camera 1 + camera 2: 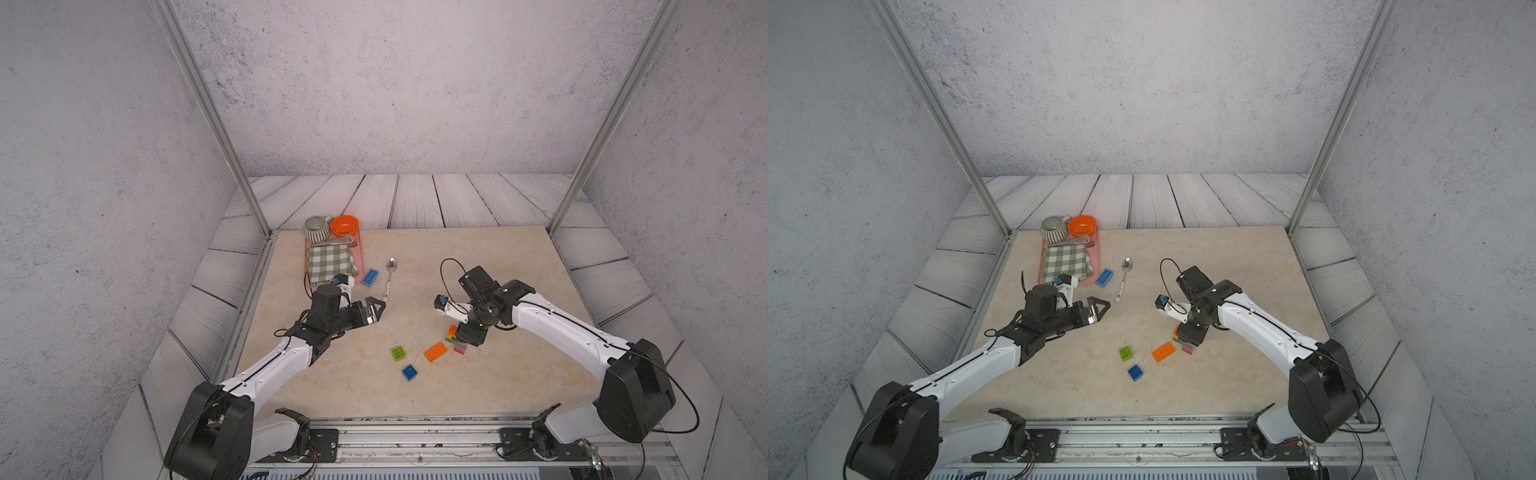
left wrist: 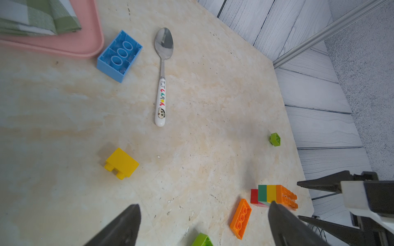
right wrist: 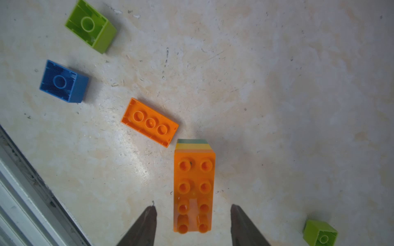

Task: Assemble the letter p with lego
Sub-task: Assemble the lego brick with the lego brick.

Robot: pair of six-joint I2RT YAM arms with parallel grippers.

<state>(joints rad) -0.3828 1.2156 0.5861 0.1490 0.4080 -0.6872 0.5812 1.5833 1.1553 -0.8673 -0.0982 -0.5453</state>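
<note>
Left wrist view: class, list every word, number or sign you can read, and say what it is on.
Spoon handle: a row of coloured characters and two small cartoon figures; the characters cannot be read here.
Bricks: no lettering can be read.
No other text shows.

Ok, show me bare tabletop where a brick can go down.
Free: the far right corner beyond the right arm; the middle between spoon and right gripper; the near strip past the blue square brick. Crowded: around the stack, orange oblong brick and lime brick; by the pink tray.
</note>
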